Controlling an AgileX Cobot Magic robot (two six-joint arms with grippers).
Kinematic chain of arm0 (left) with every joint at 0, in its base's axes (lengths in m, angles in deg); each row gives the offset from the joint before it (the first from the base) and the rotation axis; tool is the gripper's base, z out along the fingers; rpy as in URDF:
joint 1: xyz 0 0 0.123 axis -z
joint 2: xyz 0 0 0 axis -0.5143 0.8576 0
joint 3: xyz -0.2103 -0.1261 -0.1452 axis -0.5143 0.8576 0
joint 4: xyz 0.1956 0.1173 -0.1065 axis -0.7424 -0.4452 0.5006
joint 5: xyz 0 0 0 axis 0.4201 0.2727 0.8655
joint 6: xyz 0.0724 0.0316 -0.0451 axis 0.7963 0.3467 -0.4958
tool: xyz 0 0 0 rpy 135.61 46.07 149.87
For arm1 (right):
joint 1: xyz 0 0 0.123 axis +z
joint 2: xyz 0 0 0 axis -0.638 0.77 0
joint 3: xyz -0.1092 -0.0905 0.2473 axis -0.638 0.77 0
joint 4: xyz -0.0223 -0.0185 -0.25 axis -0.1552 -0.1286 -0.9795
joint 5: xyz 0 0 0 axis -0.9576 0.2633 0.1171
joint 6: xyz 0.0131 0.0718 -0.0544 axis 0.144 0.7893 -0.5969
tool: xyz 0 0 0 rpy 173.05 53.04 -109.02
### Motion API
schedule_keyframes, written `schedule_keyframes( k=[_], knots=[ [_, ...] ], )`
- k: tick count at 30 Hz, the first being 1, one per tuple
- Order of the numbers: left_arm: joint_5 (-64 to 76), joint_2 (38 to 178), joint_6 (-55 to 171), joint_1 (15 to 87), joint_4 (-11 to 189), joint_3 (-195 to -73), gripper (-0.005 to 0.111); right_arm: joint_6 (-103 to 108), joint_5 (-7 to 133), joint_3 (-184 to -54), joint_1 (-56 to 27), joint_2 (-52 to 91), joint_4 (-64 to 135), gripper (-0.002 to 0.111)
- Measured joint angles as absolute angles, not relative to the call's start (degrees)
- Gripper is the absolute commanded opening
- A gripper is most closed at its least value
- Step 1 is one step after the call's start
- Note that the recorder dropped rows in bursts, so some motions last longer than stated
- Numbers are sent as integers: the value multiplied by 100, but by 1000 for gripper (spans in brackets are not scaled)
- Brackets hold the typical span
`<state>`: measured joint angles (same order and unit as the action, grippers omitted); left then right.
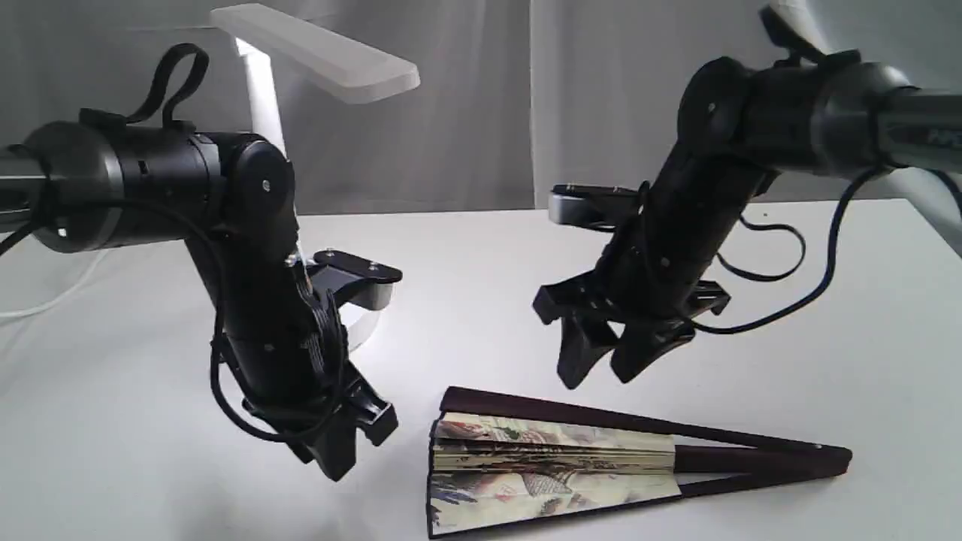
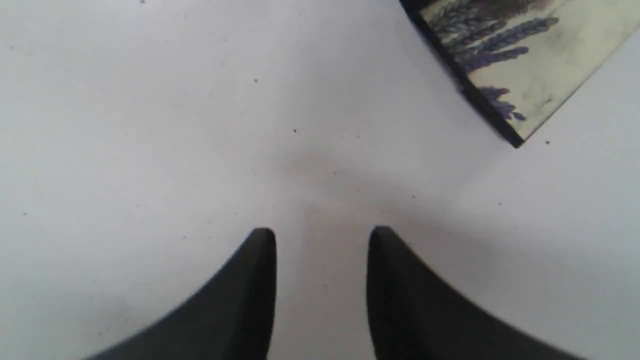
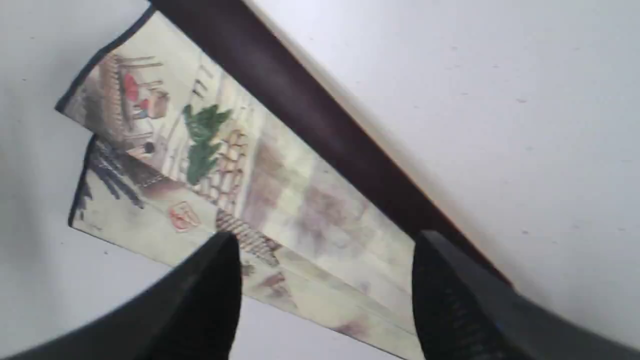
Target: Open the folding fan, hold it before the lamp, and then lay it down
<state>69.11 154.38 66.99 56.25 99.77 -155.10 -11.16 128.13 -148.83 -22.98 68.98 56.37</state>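
The folding fan (image 1: 571, 462) lies on the white table, only partly spread, its painted cream leaf to the left and its maroon guards meeting at the right. My right gripper (image 1: 601, 372) hangs open just above the fan's upper guard, touching nothing; in the right wrist view the fan (image 3: 260, 175) shows between and beyond the fingers (image 3: 210, 295). My left gripper (image 1: 342, 462) is open and empty, low over bare table left of the fan; a corner of the fan (image 2: 520, 60) shows in its view. The lamp (image 1: 316, 52) stands behind my left arm, its base mostly hidden.
A grey curtain closes off the back of the table (image 1: 481, 255). Black cables (image 1: 782, 285) loop from my right arm over the table. The lamp's white cord (image 1: 45, 300) runs off at the far left.
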Motion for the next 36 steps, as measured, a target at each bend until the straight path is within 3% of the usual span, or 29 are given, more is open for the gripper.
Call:
schedule_keyframes(
  k=[7, 14, 36],
  knots=[
    [6964, 15315, 6584, 5625, 10436, -15510, 30, -2482, 13190, -14937, -3007, 7000, 5534, 52],
    [6970, 15311, 6584, 5625, 10703, -15510, 30, -3766, 13229, -14937, -3094, 7227, 5487, 48],
    [6970, 15311, 6584, 5625, 10716, -15510, 30, -3558, 13239, -14937, -3094, 7884, 5924, 37]
  ],
)
